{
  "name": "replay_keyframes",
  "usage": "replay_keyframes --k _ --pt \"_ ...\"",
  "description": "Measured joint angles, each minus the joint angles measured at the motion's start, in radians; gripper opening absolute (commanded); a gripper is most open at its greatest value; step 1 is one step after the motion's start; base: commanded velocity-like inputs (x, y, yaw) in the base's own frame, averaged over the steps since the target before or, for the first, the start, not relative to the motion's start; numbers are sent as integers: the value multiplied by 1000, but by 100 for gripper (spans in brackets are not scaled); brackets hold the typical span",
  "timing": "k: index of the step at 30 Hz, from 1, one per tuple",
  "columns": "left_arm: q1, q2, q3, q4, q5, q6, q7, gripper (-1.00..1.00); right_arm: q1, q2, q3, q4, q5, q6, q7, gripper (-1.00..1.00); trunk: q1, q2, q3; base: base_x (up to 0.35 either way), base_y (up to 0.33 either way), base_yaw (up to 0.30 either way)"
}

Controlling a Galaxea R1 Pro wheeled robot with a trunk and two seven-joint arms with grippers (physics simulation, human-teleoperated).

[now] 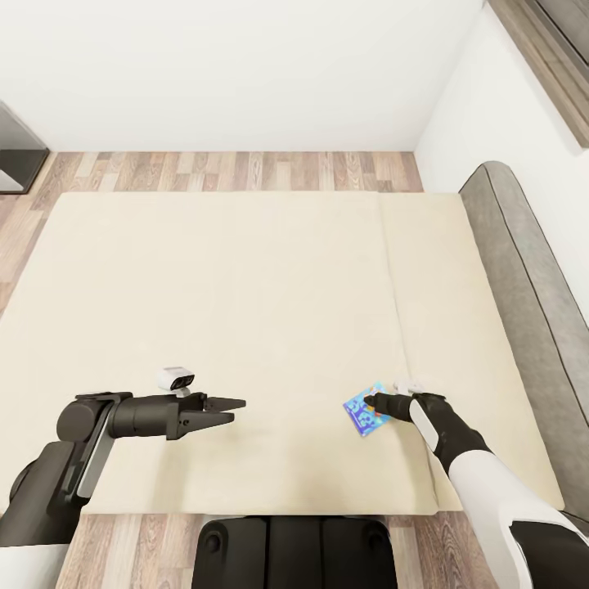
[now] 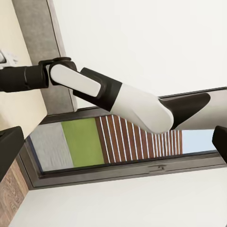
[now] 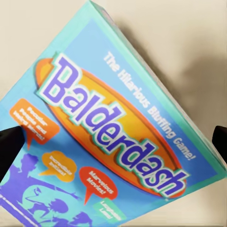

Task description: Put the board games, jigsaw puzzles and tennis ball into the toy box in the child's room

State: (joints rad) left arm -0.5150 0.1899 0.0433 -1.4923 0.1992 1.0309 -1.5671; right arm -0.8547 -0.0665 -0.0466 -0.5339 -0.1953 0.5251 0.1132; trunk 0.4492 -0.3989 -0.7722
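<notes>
One board game [image 1: 364, 415], a flat box with a blue cover, lies on the cream bed [image 1: 245, 311] near its front right. In the right wrist view the board game [image 3: 109, 137] reads "Balderdash" and sits close under the camera. My right gripper [image 1: 370, 402] hovers right over it, open, with its dark fingertips [image 3: 9, 147] wide apart on either side of the box. My left gripper [image 1: 234, 411] hangs open over bare bed at the front left, holding nothing. The toy box, table, puzzles and ball are out of view.
A grey padded headboard [image 1: 523, 270] runs along the bed's right side against the white wall. Wood-plank floor [image 1: 229, 170] lies beyond the bed, with a dark piece of furniture [image 1: 16, 155] at far left. My base [image 1: 294, 552] stands at the bed's front edge.
</notes>
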Motion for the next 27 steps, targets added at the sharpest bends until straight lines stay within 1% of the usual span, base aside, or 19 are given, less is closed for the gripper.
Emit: replay_keyframes --k 5,10,27 --pt "0 0 0 0 0 0 0 100 -1 0 -1 1 0 14 0 100 0 0 0 0 0 0" --pt "0 0 1 0 1 0 0 100 -2 0 0 2 -3 48 -1 100 0 0 0 0 0 0" --pt "0 0 1 0 1 0 0 100 -4 -1 0 9 -7 91 -1 100 0 0 0 0 0 0"
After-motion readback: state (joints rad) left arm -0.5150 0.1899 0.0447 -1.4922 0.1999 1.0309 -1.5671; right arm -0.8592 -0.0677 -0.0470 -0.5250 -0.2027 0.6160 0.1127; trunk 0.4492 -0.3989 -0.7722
